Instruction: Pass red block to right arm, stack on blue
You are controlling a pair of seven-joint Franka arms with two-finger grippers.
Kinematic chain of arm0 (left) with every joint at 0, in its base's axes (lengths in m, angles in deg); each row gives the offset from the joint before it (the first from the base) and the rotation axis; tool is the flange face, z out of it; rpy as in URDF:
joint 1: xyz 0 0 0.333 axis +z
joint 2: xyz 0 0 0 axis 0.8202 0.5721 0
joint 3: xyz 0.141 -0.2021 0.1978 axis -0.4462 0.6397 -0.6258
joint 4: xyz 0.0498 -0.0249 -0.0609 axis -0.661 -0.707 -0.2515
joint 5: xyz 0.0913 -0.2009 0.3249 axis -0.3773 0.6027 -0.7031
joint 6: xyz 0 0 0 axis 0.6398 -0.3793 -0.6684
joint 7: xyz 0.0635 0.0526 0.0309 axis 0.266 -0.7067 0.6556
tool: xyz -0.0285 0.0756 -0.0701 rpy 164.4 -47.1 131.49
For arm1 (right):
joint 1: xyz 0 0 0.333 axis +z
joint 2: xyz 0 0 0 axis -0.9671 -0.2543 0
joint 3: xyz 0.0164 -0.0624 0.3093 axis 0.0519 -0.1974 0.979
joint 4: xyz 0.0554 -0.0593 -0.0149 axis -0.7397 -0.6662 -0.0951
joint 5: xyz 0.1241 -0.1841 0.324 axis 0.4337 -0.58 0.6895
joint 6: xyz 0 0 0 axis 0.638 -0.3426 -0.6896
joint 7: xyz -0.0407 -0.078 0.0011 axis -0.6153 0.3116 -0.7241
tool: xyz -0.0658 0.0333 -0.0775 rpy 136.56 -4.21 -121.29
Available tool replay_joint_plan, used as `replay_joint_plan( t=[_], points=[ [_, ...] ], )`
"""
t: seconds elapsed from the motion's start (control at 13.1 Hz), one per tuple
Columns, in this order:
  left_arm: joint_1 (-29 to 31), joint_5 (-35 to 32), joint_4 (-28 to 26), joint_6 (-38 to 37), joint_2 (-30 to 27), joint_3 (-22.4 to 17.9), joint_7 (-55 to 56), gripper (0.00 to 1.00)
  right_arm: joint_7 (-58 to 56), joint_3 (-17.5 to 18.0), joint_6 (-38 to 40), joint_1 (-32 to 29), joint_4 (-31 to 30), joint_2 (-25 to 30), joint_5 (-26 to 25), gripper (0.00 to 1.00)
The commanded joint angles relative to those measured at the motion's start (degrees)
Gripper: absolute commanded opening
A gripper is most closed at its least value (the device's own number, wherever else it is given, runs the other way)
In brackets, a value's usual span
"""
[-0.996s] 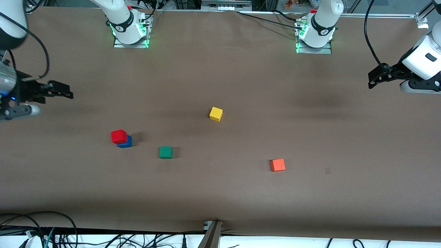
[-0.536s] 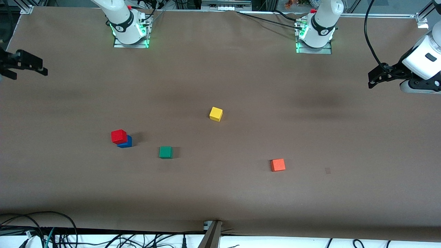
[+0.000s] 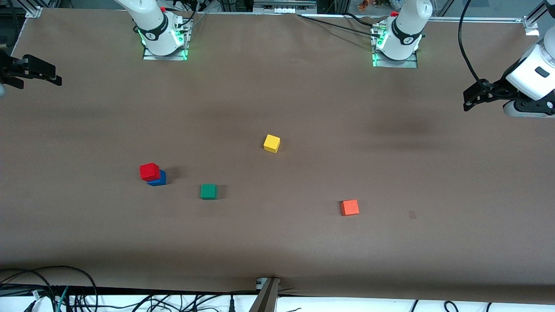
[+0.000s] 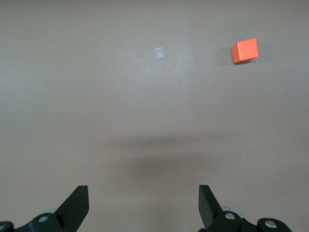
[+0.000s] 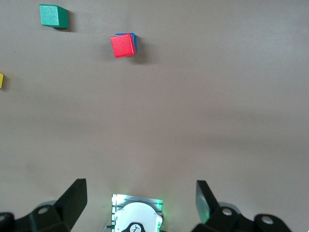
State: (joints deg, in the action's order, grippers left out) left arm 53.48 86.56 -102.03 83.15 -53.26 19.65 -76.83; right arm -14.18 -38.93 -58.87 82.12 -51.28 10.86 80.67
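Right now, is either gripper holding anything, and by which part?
Nothing is held. Left gripper and right gripper are open and empty; the red block sits on the blue.

Free room and obstacles on the tabletop [image 3: 303, 86]. Obstacles: the red block [image 3: 149, 171] stacked on the blue [image 3: 159, 180], with the green cube [image 3: 208, 191] near it; the yellow cube [image 3: 272, 143] mid-table; the orange cube [image 3: 349, 207] toward the left arm's end. All stand well apart, leaving wide bare lanes between. The right gripper [image 3: 47, 74] and left gripper [image 3: 470, 100], jaws spread, hang over the tabletop's two ends.
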Motion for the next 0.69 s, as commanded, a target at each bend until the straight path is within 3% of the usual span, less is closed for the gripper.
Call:
replay_joint_plan(
  t=[0.0, 0.61],
  points=[
    [0.2, -1.5, 1.0, -1.0, 0.0, 0.4, 0.0, 1.00, 0.8, 1.2, 0.8, -0.8, -0.2, -0.8, -1.0, 1.00],
    [0.2, -1.5, 1.0, -1.1, 0.0, 0.4, 0.0, 1.00, 0.7, 1.2, 1.2, -0.4, 2.0, -2.7, -2.1, 1.00]
  ],
)
